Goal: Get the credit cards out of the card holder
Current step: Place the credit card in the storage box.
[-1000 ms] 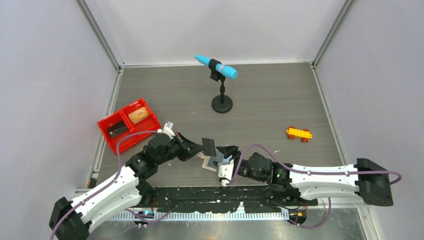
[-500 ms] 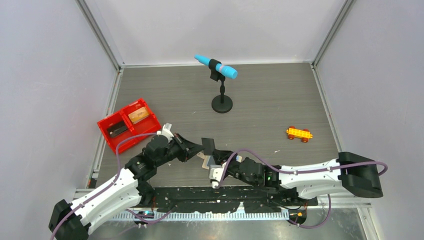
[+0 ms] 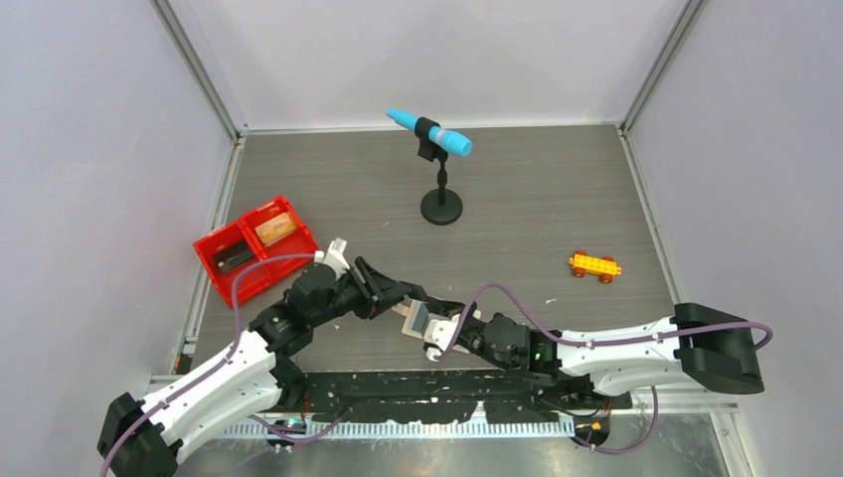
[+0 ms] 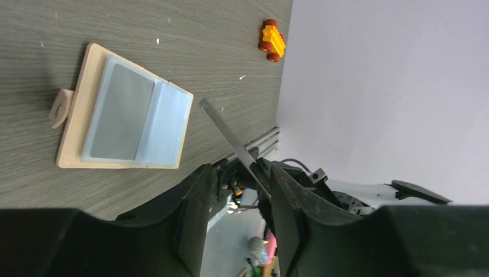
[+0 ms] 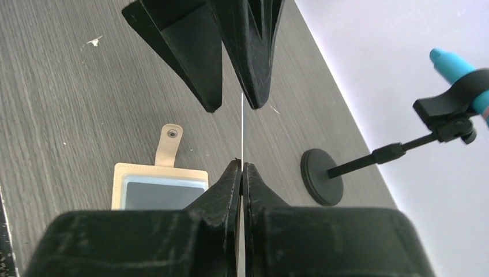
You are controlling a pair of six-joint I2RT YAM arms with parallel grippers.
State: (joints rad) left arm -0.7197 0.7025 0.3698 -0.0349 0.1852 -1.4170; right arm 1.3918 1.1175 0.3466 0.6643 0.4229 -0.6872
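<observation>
The right gripper (image 5: 242,165) had pushed in and snapped shut on the dark credit card (image 5: 241,130), pinching it edge-on. The left gripper (image 4: 236,173) had spread its fingers apart, with the card's other end between them. Below, the card holder (image 4: 72,130) lay open, flat on the table (image 4: 173,34).

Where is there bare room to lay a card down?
Bare tabletop lies between the black microphone stand and the orange toy brick car, and behind the red plastic tray. Crowded: the front, around the tan card holder, left gripper and right gripper.
</observation>
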